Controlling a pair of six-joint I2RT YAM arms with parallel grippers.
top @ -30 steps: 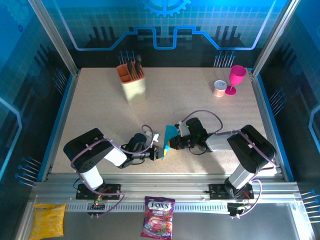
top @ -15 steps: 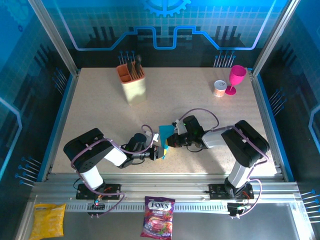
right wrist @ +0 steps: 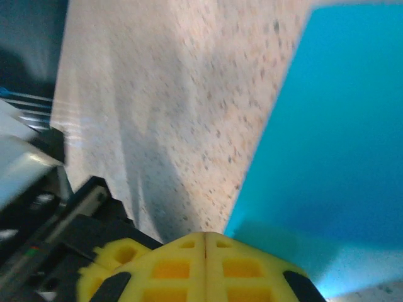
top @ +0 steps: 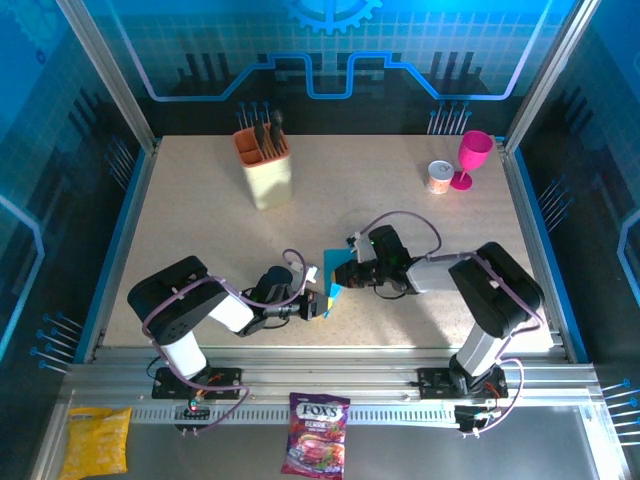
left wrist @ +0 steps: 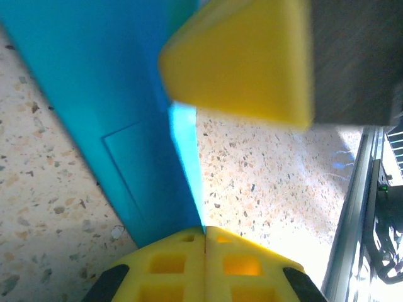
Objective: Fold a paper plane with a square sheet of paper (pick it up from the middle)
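paper: thin cyan-blue folded paper sheet (top: 331, 272), well toward the arm bases from the beige utensil holder (top: 268, 176) | left gripper (top: 321, 304): pinching its near edge | right gripper (top: 342, 276): closed, sliding along its right-hand edge

Speckled beige bench (top: 200, 220). Beige utensil holder (top: 268, 180) at back left, orange insert, dark utensils upright inside. Pink goblet (top: 472, 158) at back right, small round tub (top: 439, 177) just beside it. FOX'S candy bag (top: 317, 433) and yellow packet (top: 97, 441) on front rail, off the bench.
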